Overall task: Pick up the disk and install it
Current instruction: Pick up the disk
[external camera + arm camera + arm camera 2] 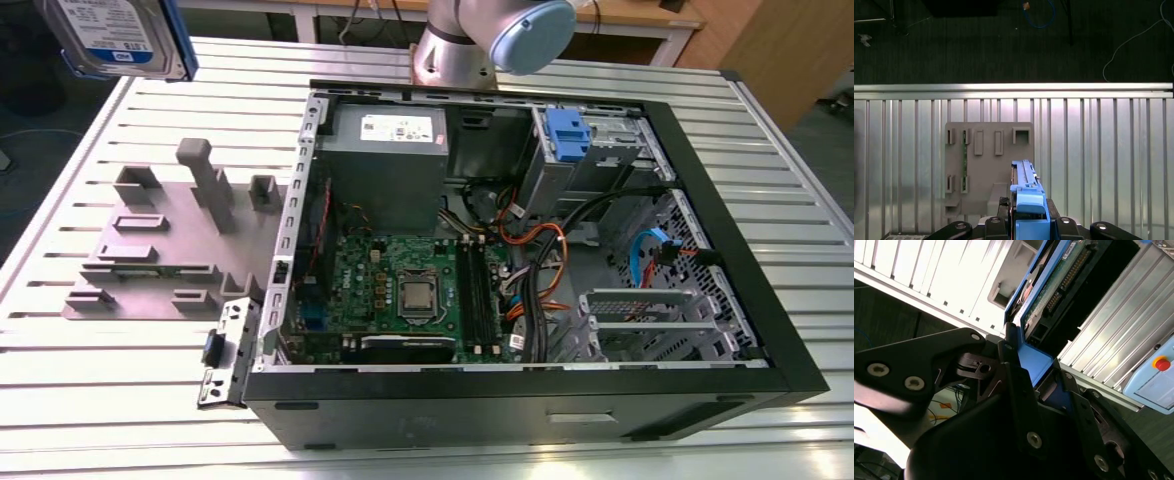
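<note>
Gripper [1026, 222] clamped on the disk [1026, 192], seen edge-on in both wrist views. The exterior view shows its label [110, 32], cut off by the picture's edge.

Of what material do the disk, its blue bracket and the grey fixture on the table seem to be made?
The disk: probably metal, its casing silvery and faintly shiny. Its bracket: plastic, it seems, uniformly blue with a soft sheen. The grey fixture: matte, likely plastic or resin; the look leaves it open.

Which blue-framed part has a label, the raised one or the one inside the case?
The raised disk, in the pincer; the clip in the case is plain.
</note>
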You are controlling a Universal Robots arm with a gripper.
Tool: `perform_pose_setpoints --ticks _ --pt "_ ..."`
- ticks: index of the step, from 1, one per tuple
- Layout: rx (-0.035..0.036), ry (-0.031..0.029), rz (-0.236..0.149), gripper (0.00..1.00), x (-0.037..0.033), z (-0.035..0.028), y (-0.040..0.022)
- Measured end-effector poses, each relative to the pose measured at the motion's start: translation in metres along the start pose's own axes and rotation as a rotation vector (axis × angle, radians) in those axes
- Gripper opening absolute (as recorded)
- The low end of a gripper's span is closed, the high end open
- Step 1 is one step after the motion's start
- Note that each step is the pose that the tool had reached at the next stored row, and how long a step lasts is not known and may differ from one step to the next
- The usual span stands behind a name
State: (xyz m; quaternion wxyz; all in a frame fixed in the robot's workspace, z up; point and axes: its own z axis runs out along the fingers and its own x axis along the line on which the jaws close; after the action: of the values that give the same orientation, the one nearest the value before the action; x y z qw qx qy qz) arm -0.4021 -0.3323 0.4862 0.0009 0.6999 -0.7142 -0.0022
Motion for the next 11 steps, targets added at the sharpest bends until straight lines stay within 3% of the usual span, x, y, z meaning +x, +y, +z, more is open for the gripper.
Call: perform_pose_setpoints --ticks 11 --pt "0.0001 0.0 0.0 0.36 -0.0001 0.0 -0.0039"
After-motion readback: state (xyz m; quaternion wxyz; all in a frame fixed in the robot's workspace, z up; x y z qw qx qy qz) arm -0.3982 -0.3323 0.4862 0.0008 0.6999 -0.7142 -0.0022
